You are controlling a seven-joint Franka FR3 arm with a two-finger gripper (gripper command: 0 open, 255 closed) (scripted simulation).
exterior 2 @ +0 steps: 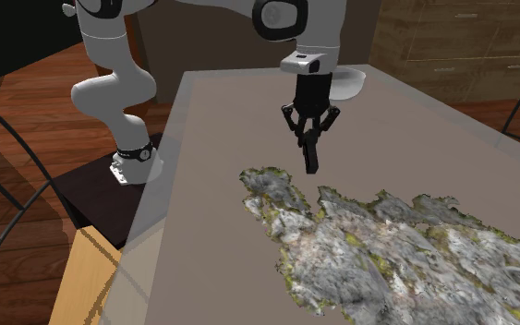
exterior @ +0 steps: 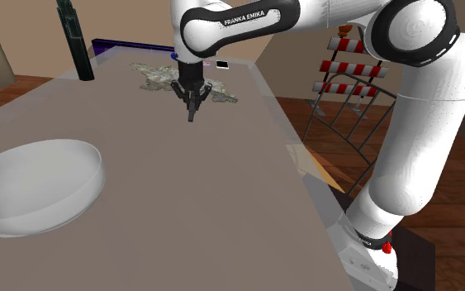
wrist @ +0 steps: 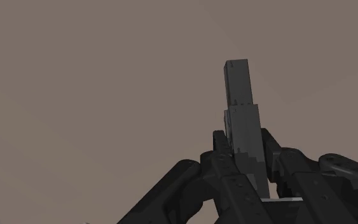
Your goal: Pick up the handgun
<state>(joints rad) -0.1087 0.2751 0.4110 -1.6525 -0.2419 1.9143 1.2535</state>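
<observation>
Gripper (wrist: 244, 153) is clamped on the gun (wrist: 240, 83): we see both fingers (wrist: 220, 149) pressed against its sides, with the dark grey blocky body sticking straight out past the fingertips.

In the second exterior view the gripper (exterior 2: 309, 127) points down and the gun (exterior 2: 310, 157) hangs vertically below it, over bare table (exterior 2: 211, 138), near the edge of a mottled grey-green patch (exterior 2: 387, 240). Same in the shoulder view: gripper (exterior: 192, 97), gun (exterior: 191, 114), patch (exterior: 160, 76) just behind them at the far end of the table (exterior: 181, 207).

We can't tell if the gun's lower tip touches the table or hangs clear of it. The gun's shape is hard to read; in the wrist view the fingers cover its near end, so we can't say which part is gripped.

A white bowl (exterior: 32, 186) sits well apart at the shoulder view's lower left, cut off by the frame. A dark bottle (exterior: 75, 37) stands at the far left corner, with its top cut off.
</observation>
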